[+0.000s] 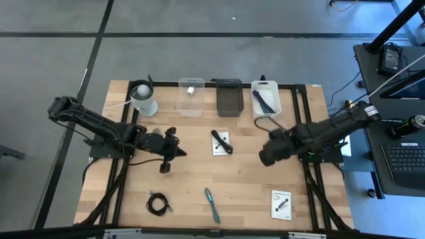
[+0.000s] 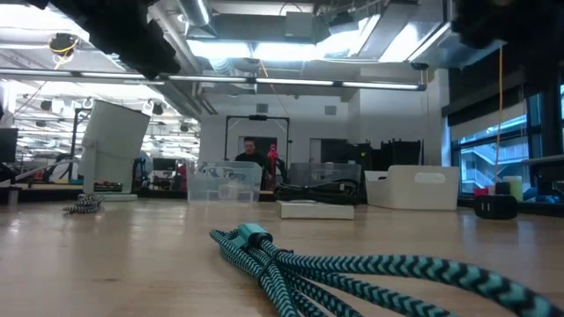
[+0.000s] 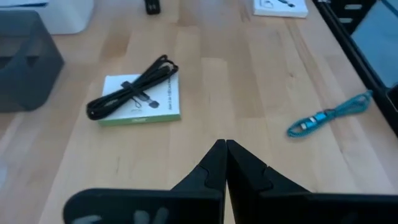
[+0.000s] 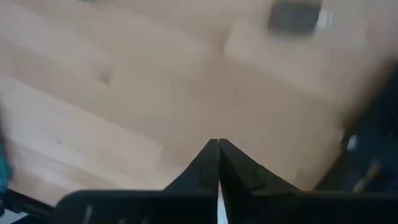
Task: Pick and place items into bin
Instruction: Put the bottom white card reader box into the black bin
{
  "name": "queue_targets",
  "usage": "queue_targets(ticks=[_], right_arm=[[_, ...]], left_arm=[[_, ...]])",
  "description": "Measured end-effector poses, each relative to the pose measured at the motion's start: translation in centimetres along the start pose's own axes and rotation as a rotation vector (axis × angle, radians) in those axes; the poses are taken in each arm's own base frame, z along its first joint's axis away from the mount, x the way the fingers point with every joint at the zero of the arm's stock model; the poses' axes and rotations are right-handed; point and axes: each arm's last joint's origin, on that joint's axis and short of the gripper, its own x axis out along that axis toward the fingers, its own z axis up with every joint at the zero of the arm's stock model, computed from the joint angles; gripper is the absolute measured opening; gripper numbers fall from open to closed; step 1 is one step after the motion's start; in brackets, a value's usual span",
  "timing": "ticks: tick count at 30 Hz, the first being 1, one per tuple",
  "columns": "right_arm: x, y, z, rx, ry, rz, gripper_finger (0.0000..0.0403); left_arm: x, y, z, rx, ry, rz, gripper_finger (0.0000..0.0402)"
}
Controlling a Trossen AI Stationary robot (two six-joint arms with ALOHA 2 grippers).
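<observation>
Several items lie on the wooden table. A white card with a black cable [image 1: 221,143] [image 3: 137,98] lies mid-table. A black coiled cable [image 1: 157,203], a teal braided cable [image 1: 212,204] [image 2: 352,269] [image 3: 329,115] and a second white card with a black part [image 1: 281,204] lie near the front edge. My left gripper [image 1: 178,151] [image 3: 225,149] is shut and empty, hovering left of the middle card. My right gripper [image 1: 264,158] [image 4: 217,149] is shut and empty, pointing down over bare wood right of that card.
Along the far edge stand a white round cup [image 1: 143,98], a clear bin [image 1: 191,96], a dark grey bin [image 1: 229,97] and a white bin [image 1: 265,98] with a dark item inside. A desk with a keyboard [image 1: 405,156] stands beyond the right edge.
</observation>
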Motion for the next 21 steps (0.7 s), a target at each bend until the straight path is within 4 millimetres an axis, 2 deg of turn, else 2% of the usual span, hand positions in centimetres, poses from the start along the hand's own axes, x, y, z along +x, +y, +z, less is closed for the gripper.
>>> queue_targets(ticks=[6,11,15,21], right_arm=[[2.0,-0.4,-3.9,0.073,0.117,-0.004,0.0044],[3.3,-1.0,-6.8,0.056,0.204,-0.011,0.0077],[3.7,-1.8,-8.5,0.016,0.215,-0.033,0.0101],[3.5,-2.9,-10.7,-0.051,0.220,-0.045,0.0112]], left_arm=[[0.1,0.6,0.0,-0.019,0.023,-0.038,0.0002],[0.2,1.2,0.4,-0.040,-0.014,-0.028,0.0002],[0.3,1.5,1.1,-0.067,-0.073,-0.026,0.0002],[0.9,1.0,3.1,-0.221,-0.178,-0.047,0.0002]])
